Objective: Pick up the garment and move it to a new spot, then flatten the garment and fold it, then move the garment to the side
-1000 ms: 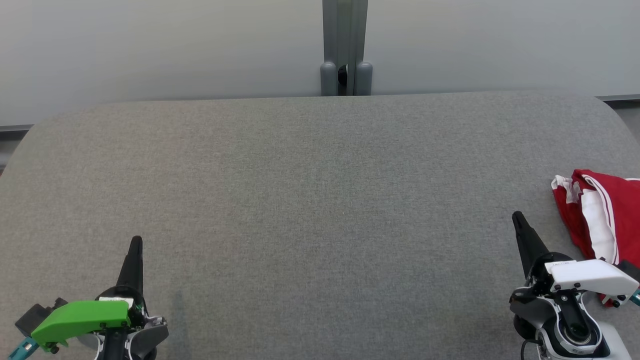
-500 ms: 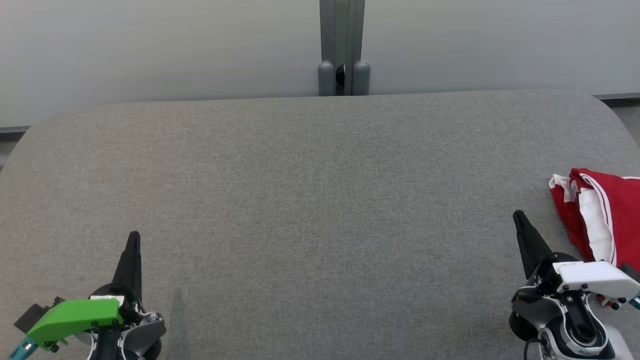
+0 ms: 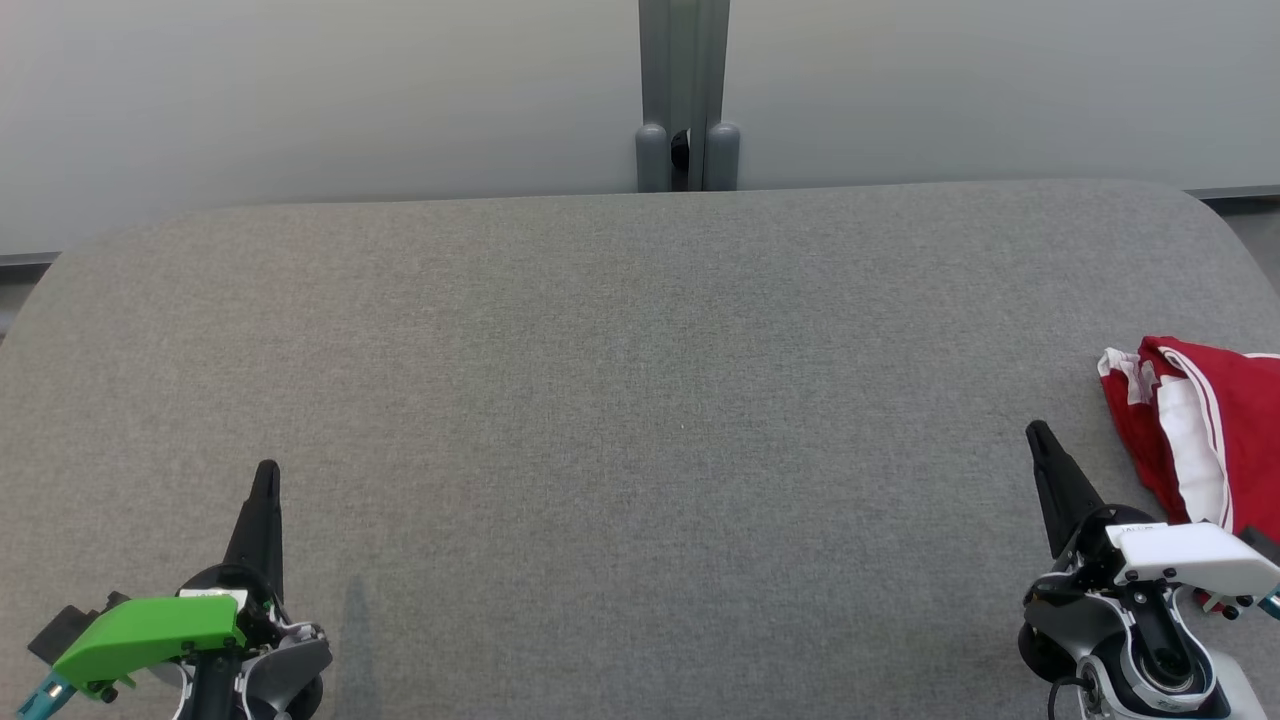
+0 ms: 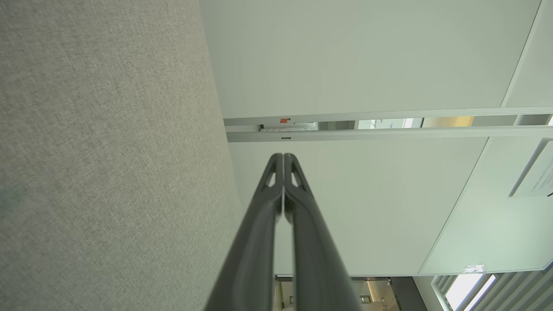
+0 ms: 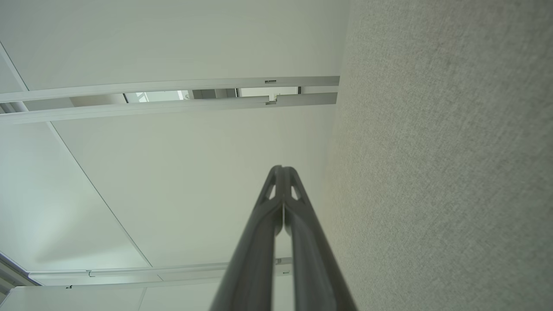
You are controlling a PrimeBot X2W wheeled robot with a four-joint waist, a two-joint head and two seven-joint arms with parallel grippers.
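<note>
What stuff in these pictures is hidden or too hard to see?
- Red and white garment: head view, cut off by the right edge, so its full shape and kind are unknown.
- Garment's near end: head view, hidden behind the right gripper's white wrist cover.
- Dark part between the grey posts: head view, too small to identify.

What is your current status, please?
Left pincer shut, empty. Right pincer shut, empty. Red-and-white garment folded on grey table, beside right pincer. Nothing in between.
</note>
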